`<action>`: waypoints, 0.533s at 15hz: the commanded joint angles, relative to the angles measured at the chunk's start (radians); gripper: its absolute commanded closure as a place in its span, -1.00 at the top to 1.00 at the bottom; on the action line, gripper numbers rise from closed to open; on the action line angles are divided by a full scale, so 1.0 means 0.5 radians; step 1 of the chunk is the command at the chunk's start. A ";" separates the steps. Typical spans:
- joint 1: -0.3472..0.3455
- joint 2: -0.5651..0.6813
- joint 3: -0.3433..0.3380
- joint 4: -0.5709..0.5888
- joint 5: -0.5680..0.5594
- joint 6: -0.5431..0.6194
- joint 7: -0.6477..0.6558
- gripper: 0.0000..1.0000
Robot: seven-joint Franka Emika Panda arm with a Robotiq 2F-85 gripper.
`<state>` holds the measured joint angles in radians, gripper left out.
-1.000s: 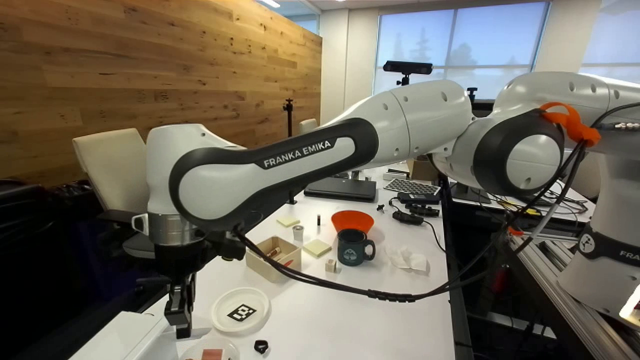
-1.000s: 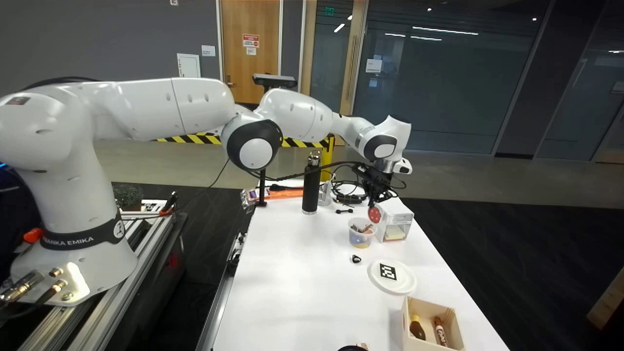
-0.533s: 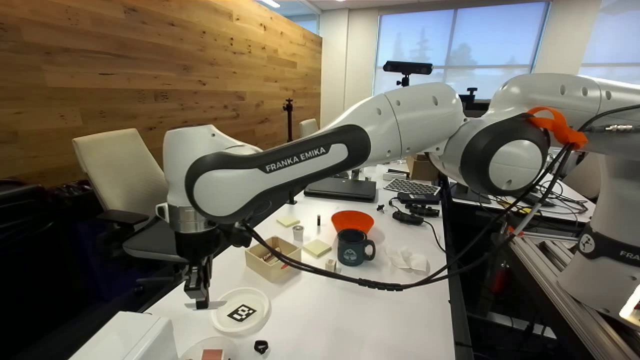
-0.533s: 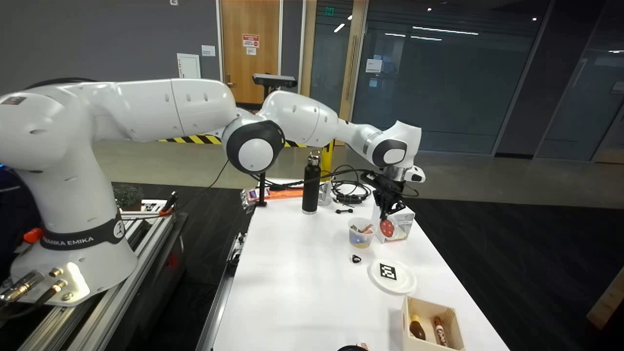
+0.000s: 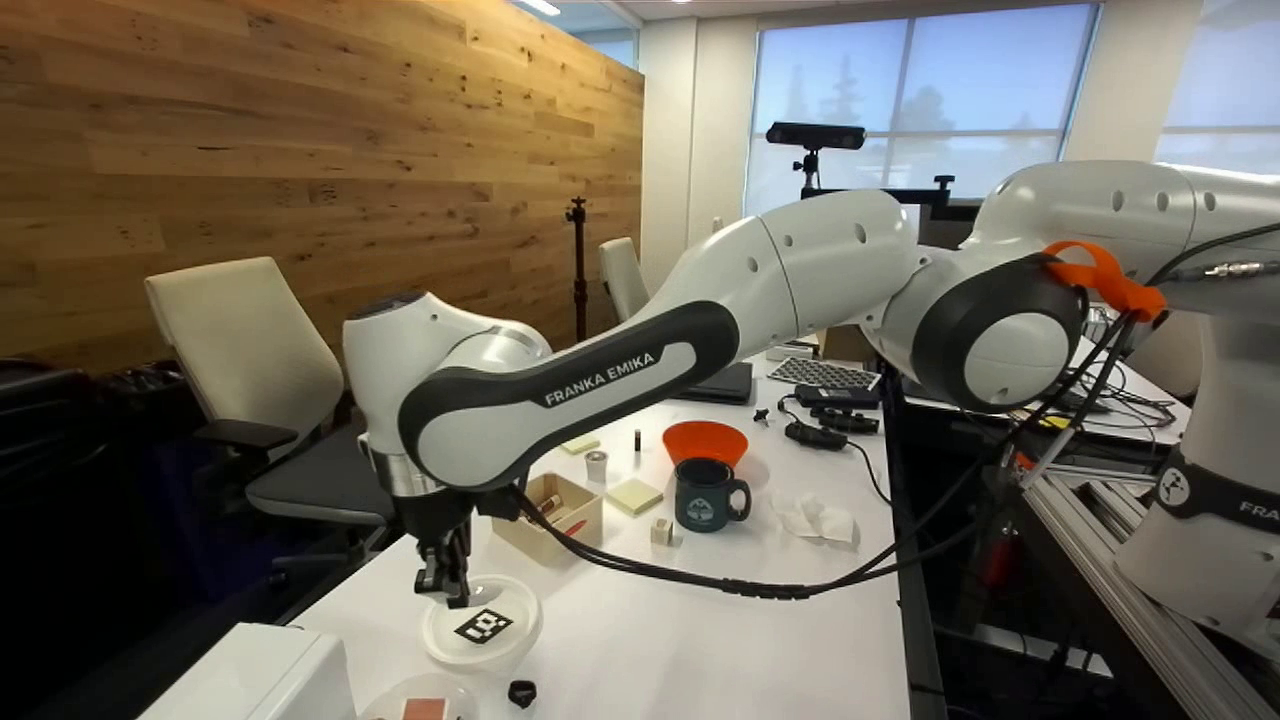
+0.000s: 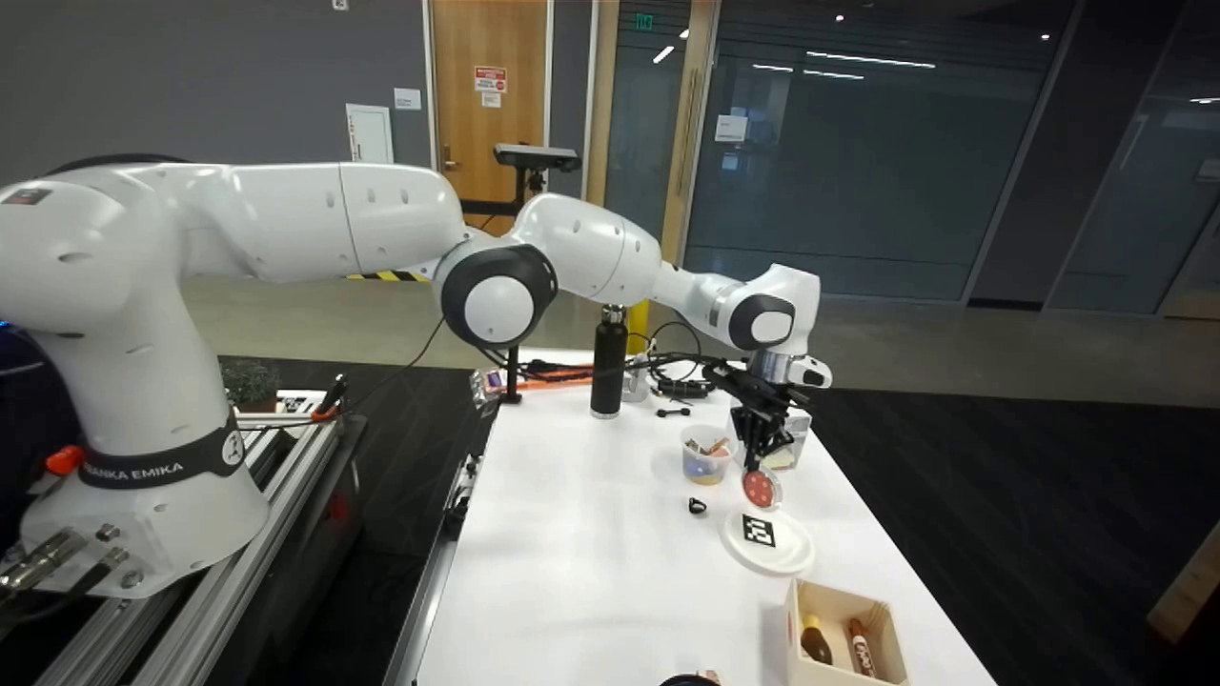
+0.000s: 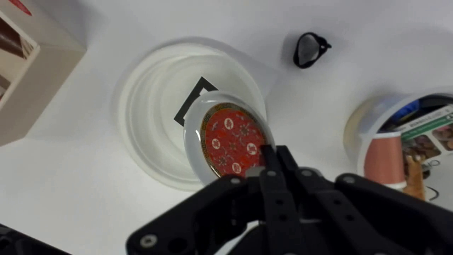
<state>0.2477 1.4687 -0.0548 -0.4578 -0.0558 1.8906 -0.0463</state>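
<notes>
The room has a plank wall (image 5: 300, 150), windows (image 5: 925, 80) and a wooden door (image 6: 491, 133), and a long white table (image 5: 720, 650) stands in it. Above the table the gripper (image 7: 275, 151) is pinched together on the edge of a small dish (image 7: 231, 140) with a red flowered middle and a pale, glossy rim. The dish hangs tilted, and in the wrist view it covers part of a white plate (image 7: 150, 141) and of the black-and-white marker (image 7: 191, 101) lying in it; whether dish and plate touch, I cannot tell. Near the plate lies a small black loop (image 5: 521, 690), and beyond that stands a clear tub (image 6: 705, 467) of mixed odds and ends. A white box (image 5: 260, 680) stands near the tub, at the table's edge. On the plate's other side sits a pale wooden box (image 7: 56, 78) with brown items inside. Farther along, in an exterior view, are a dark green mug (image 5: 703, 500), an orange bowl (image 5: 705, 440) and a crumpled tissue (image 5: 818, 517). A black bottle (image 6: 608, 386) stands upright, well apart from the gripper.
</notes>
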 commanded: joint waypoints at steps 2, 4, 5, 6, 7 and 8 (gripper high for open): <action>0.067 0.056 -0.085 0.005 -0.151 -0.125 0.141 -0.98; 0.112 0.044 -0.145 -0.059 -0.263 -0.147 0.118 -0.98; 0.134 0.047 -0.172 -0.066 -0.316 -0.161 0.114 -0.98; 0.157 0.048 -0.192 -0.078 -0.362 -0.167 0.108 -0.98; 0.178 0.048 -0.210 -0.102 -0.403 -0.157 0.118 -0.98; 0.197 0.048 -0.220 -0.119 -0.438 -0.149 0.112 -0.98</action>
<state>0.3147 1.4927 -0.1377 -0.4982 -0.2053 1.8278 -0.0082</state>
